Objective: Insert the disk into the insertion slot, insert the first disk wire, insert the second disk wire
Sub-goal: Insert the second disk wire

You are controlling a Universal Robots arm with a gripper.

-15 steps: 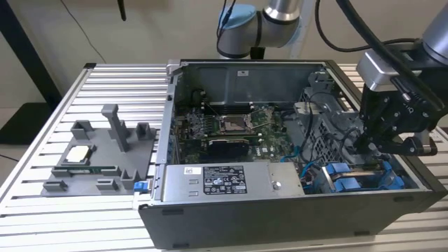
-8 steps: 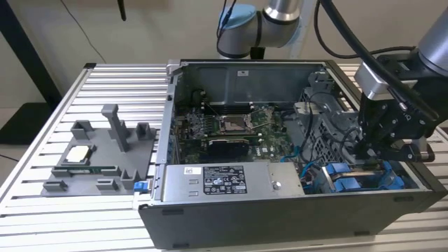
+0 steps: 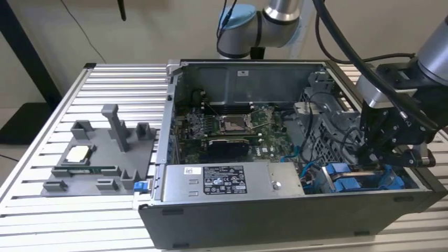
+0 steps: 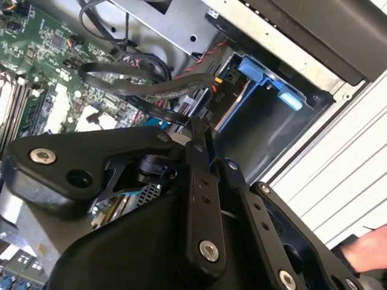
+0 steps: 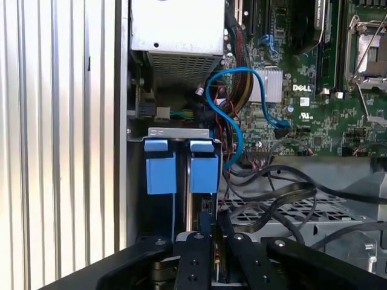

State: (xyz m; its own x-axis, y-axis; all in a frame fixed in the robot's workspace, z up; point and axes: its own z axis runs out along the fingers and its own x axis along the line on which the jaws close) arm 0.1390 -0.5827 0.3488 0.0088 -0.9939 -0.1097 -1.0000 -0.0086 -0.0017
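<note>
- Hand (image 3: 378,160) low inside open computer case (image 3: 280,220), just above blue-fitted insertion slot (image 3: 360,181).
- Fingers (image 5: 202,232) nearly closed; grasped object impossible to tell.

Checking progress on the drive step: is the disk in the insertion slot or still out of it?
In. The disk's blue caddy sits in the insertion slot of the drive cage, in the first wrist view. Whether it is fully seated, cannot tell.

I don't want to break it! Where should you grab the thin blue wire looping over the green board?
Probably its blue plug on the green circuit board, from above the board: the plug looks stiff, the thin blue wire floppy.
</note>
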